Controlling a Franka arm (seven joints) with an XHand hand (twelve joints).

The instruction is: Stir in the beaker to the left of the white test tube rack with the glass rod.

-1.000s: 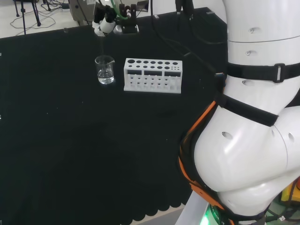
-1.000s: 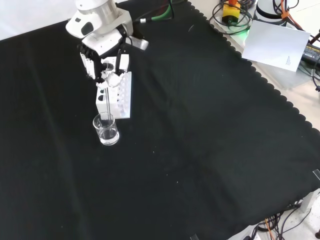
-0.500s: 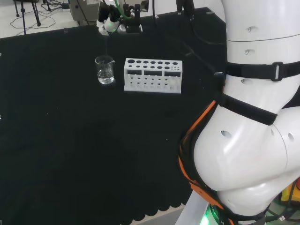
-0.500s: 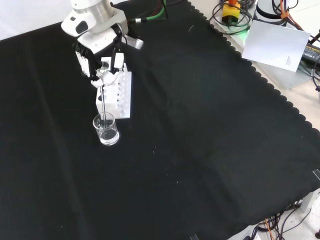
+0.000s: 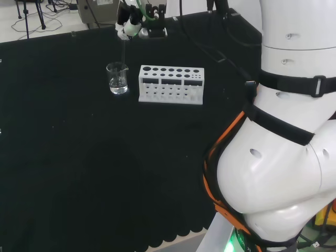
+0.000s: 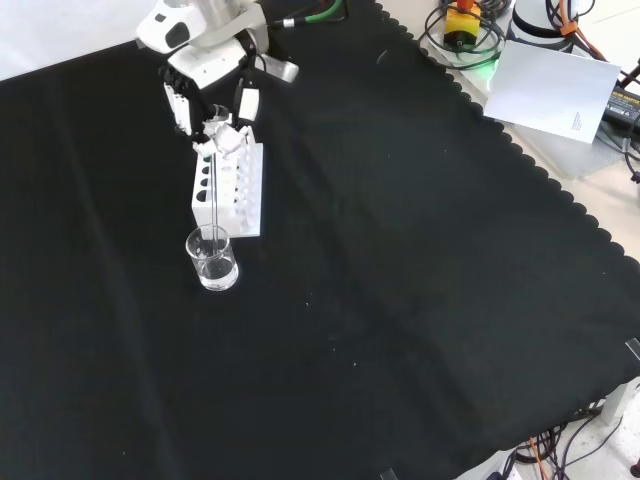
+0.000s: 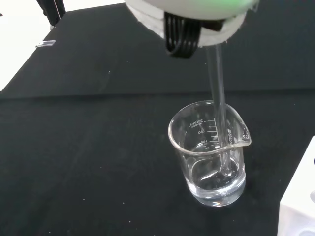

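In the front view, the glass beaker (image 6: pixel 213 257) stood nearest the camera on the black cloth of the desk (image 6: pixel 400 300), well in from the scalloped edge and toward the desk's left side. It held a shallow layer of clear liquid, plain in the wrist view, where the beaker (image 7: pixel 210 153) showed its printed scale and pouring lip. The glass rod (image 7: pixel 219 123) ran down into it close to the lip side, its lower end sitting in the liquid near the bottom. In the front view the rod (image 6: pixel 210 195) rose almost upright from the beaker toward the hand above.

Just behind the beaker in the front view stood the white test tube rack (image 6: pixel 232 188), its short end toward the beaker, close by but apart from it. In the head view the rack (image 5: pixel 171 84) lay lengthwise with the beaker (image 5: pixel 117 77) just beside its left end, both toward the desk's far edge.

Farther still, the hand (image 6: pixel 213 95) hung over the rack's far end in the front view, black and white fingers (image 6: pixel 227 138) curled downward and pinching the top of the rod. In the head view the hand (image 5: pixel 131 22) sat above the beaker near the desk's far edge, with the rod (image 5: pixel 123 50) dropping from it into the glass. The arm's white links (image 5: pixel 283 131) stood at the right of the head view.
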